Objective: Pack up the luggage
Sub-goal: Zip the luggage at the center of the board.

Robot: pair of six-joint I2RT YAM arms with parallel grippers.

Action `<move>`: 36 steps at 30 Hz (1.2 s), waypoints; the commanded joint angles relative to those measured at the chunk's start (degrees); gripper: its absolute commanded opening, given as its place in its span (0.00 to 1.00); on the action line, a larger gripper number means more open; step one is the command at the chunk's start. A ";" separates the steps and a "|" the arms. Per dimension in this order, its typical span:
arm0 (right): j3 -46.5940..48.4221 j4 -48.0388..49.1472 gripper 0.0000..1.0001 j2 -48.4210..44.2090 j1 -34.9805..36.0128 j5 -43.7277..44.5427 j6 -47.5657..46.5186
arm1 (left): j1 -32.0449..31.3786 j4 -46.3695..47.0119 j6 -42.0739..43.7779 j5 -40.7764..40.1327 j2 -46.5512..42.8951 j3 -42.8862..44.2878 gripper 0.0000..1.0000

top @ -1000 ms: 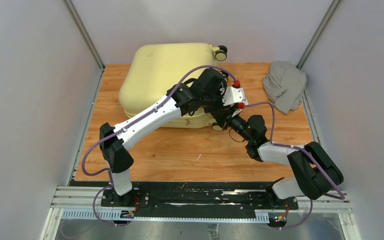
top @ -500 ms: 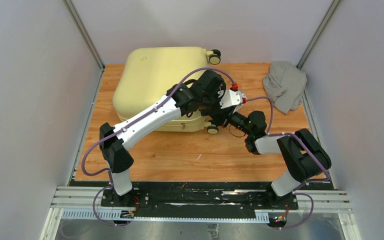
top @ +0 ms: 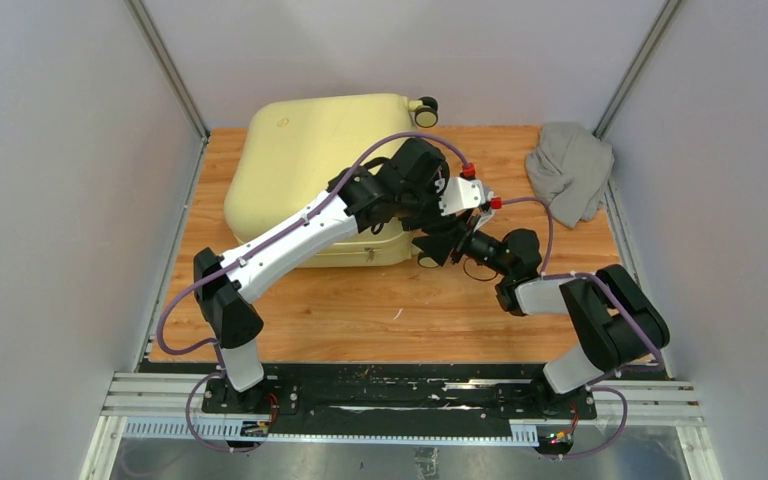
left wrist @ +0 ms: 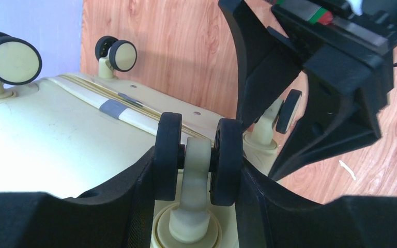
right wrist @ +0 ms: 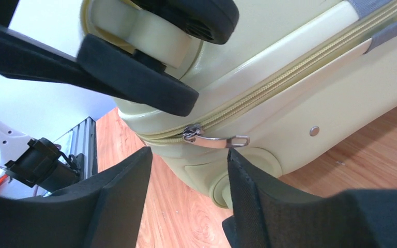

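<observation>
Right gripper (right wrist: pixel 188 155) is released, its jaws apart and holding nothing; the zipper pull (right wrist: pixel 222 140) of the luggage (top: pixel 310 150) lies just beyond its tips. Just behind it, the left gripper (left wrist: pixel 196 160) is clenched on a wheel (left wrist: pixel 168 155) on the luggage's right side. The luggage lies flat and zipped on the far left of the desk (top: pixel 360 310). A grey cloth (top: pixel 568 170) lies well apart, far right.

— Where's the large pale yellow hard-shell suitcase (top: pixel 300 150)?
— Flat on the wooden table (top: pixel 360 310), far left, its back end at the far edge.
— And the crumpled grey cloth garment (top: pixel 568 170)?
— Far right corner, well apart from it.
</observation>
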 commanded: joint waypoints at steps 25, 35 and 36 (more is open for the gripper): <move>-0.10 -33.68 0.99 -20.98 -0.36 6.08 -15.58 | -0.71 8.14 -3.25 2.08 -10.92 6.67 0.00; 5.90 -31.26 0.81 -12.98 7.71 3.69 -17.72 | -0.73 7.47 -4.54 2.08 -12.16 6.27 0.00; 6.52 -30.54 0.80 -12.35 7.95 3.36 -17.29 | -0.71 7.42 -4.63 2.08 -12.29 6.25 0.00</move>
